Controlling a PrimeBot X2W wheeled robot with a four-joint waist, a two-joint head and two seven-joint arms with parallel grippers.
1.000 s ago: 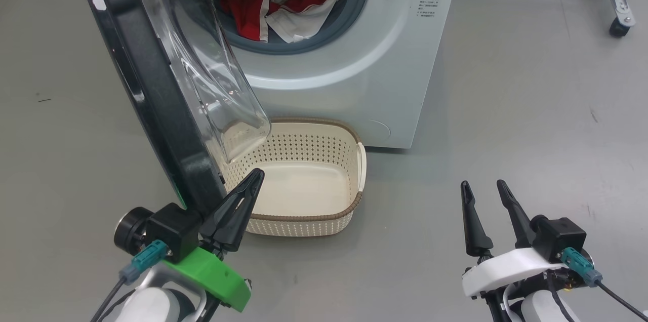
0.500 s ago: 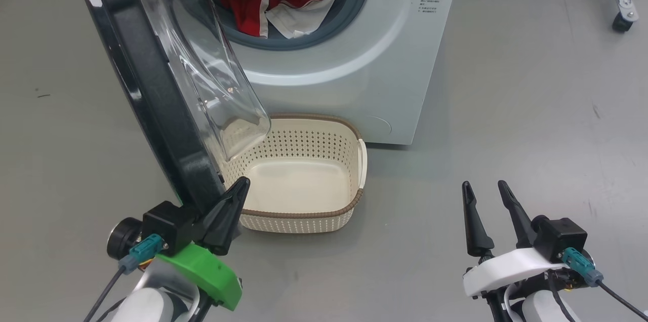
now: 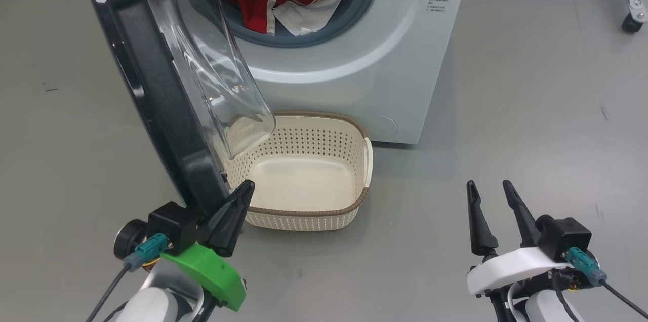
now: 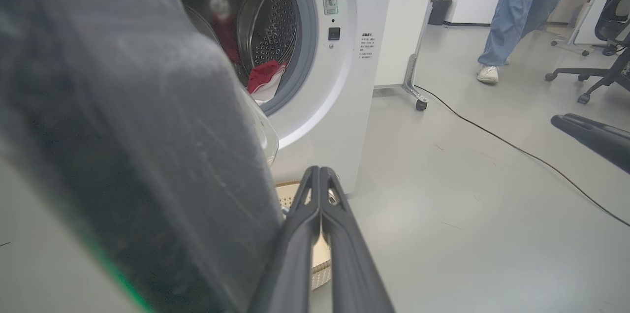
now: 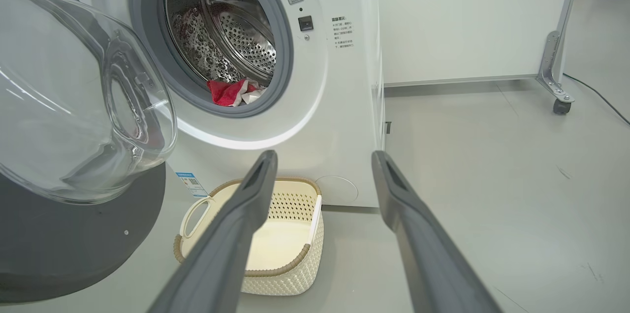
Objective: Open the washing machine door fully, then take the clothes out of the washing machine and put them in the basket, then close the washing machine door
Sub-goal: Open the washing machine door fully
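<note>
The washing machine (image 3: 364, 58) stands ahead with its door (image 3: 152, 89) swung out to my left, black frame edge-on and glass bowl (image 3: 223, 74) facing the drum. The red and white clothes (image 3: 291, 0) lie in the opening beside a patterned cloth. Below it the cream basket (image 3: 309, 211) sits empty on the floor. My left gripper (image 3: 247, 186) is shut on nothing, right beside the door's lower edge; whether it touches is unclear. In the left wrist view the left gripper (image 4: 319, 171) has the door (image 4: 123, 155) close at its left. My right gripper (image 3: 488, 185) stands open, away from everything.
A partition on castors (image 5: 556, 101) stands right of the machine. A person's legs (image 4: 512, 13), an office chair (image 4: 600, 62) and a black floor cable (image 4: 517, 148) show in the left wrist view. Bare grey floor spreads to the right of the basket.
The head camera has shifted a little. My shut left gripper has moved down slightly beside the door's lower edge. The right gripper holds the same pose.
</note>
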